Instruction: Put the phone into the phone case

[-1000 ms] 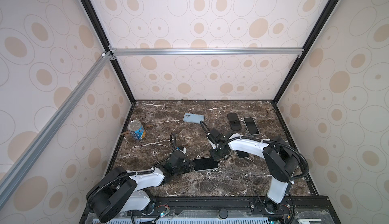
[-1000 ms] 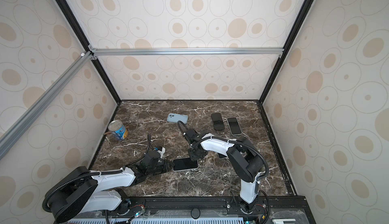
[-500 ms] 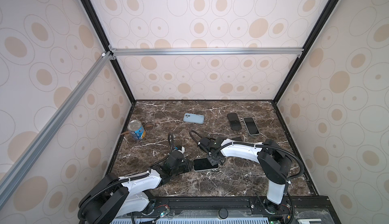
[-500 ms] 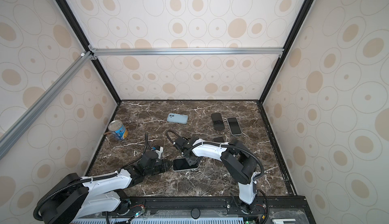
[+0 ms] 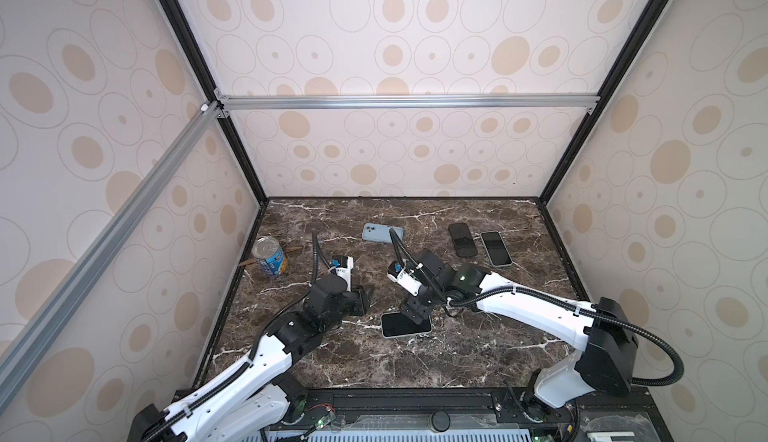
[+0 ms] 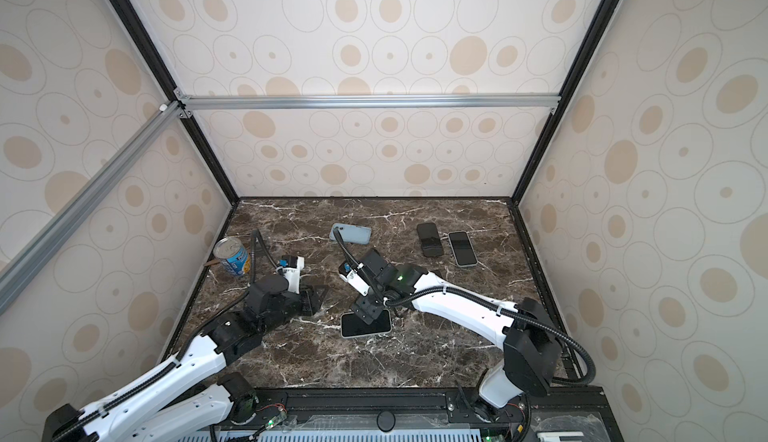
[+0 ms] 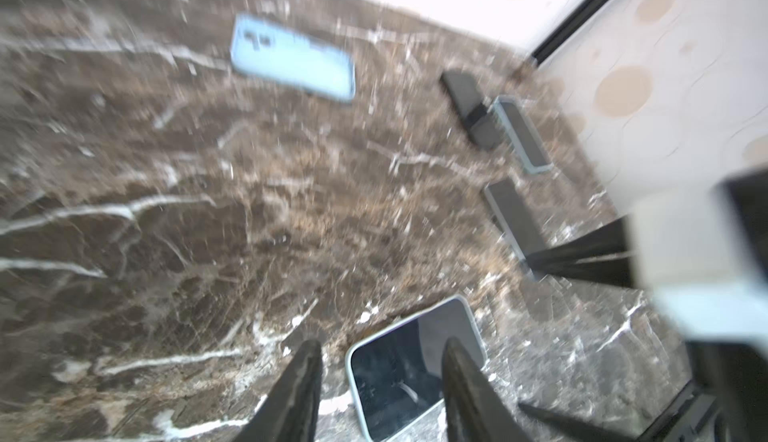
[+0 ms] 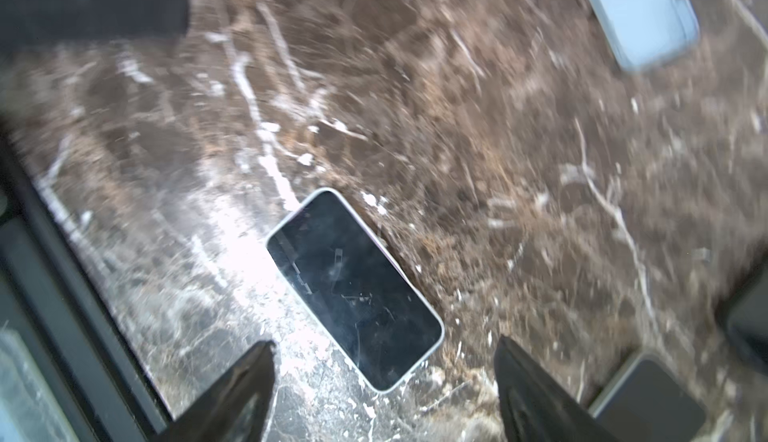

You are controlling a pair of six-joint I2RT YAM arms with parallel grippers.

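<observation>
The marble table (image 5: 415, 369) bears a phone (image 5: 406, 324), a blue case (image 5: 380, 233), other phones (image 5: 495, 248) and a can (image 5: 270, 257).

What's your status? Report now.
Left gripper open, right gripper open by phone. Phone flat on table, screen up, ungripped. Nothing blocking it.

Your right hand (image 5: 417, 313) is over the far edge of the phone (image 5: 399, 327), which lies flat on the tabletop (image 5: 478, 357), just right of your left hand (image 5: 362, 294). The case (image 5: 382, 233) lies behind the right hand, with a pair of phones (image 5: 462, 239) behind it to the right. The can (image 5: 270, 257) stands behind and left of your left hand.
</observation>
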